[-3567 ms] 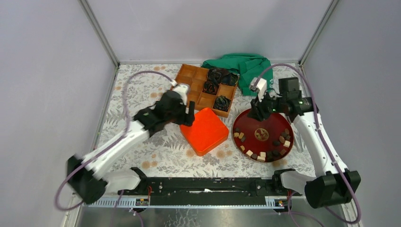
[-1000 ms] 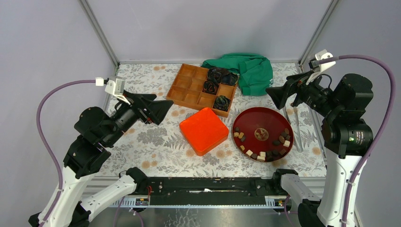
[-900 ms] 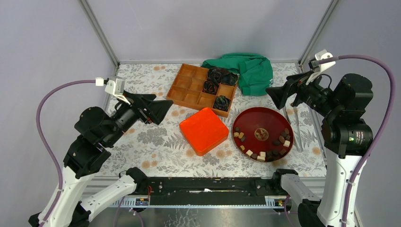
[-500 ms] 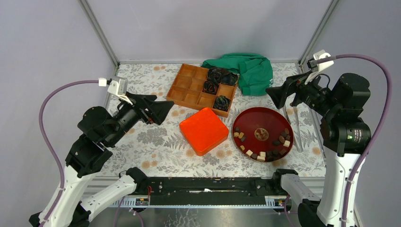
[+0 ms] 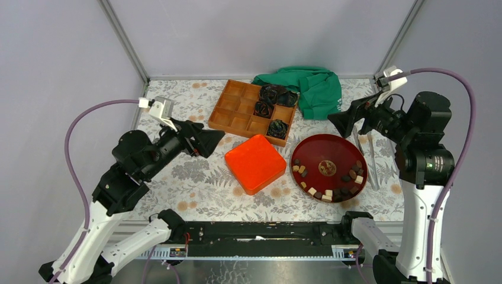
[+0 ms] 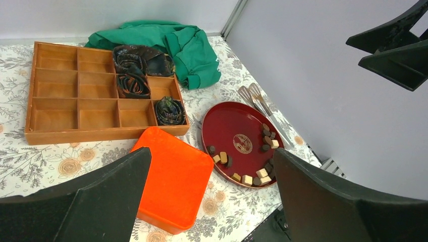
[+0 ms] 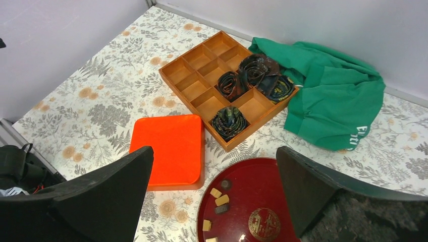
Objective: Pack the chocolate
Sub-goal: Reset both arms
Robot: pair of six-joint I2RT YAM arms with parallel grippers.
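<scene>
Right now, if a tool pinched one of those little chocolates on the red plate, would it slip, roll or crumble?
The chocolate pieces look tiny, so probably very light and easily nudged aside. The cubes should sit still; rounder dark lumps might roll. The red plate looks glossy, so pieces would likely slide when pushed.

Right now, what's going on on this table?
Nothing is being handled. The left gripper and the right gripper both hang open and empty above the table, touching nothing. The chocolate lies in loose pieces on the red plate. The wooden tray holds only a few black bundles; its other compartments are bare, so no chocolate is packed yet. An orange box sits between tray and plate, and tongs lie beside the plate.
</scene>
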